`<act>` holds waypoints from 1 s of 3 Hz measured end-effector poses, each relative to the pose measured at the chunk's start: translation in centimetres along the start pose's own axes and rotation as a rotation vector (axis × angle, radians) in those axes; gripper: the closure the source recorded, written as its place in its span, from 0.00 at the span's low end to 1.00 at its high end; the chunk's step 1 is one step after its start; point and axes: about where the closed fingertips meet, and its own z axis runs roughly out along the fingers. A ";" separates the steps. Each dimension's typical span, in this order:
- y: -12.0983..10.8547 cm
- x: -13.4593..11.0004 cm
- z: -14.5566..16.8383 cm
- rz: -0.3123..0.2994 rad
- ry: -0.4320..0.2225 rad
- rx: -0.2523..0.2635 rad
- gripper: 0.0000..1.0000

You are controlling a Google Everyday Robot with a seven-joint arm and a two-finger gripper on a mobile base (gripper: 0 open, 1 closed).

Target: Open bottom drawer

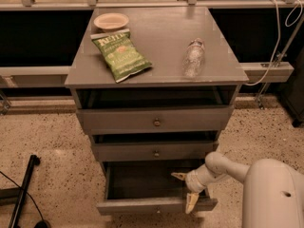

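The bottom drawer [142, 205] of the grey cabinet stands pulled out, its dark inside showing and its front board facing me low in the view. Its knob is visible at the middle of the front board. My gripper [186, 189] is at the drawer's right end, one yellowish finger inside over the drawer and the other outside in front of the front board, the fingers spread apart across the board. The white arm [228, 167] reaches in from the lower right.
Above are the mid-sized drawer [156, 152] and the widest drawer [155, 120], both slightly ajar. On the cabinet top [161, 27] lie a green chip bag [121, 56], a clear bottle [192, 58] and a small plate [111, 21]. A black stand [21, 191] is on the left floor.
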 end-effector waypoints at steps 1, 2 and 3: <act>-1.2 -0.1 -0.8 0.041 0.017 0.038 0.15; -2.2 1.4 -1.5 0.103 0.036 0.093 0.38; -2.4 4.7 -0.7 0.191 0.097 0.120 0.69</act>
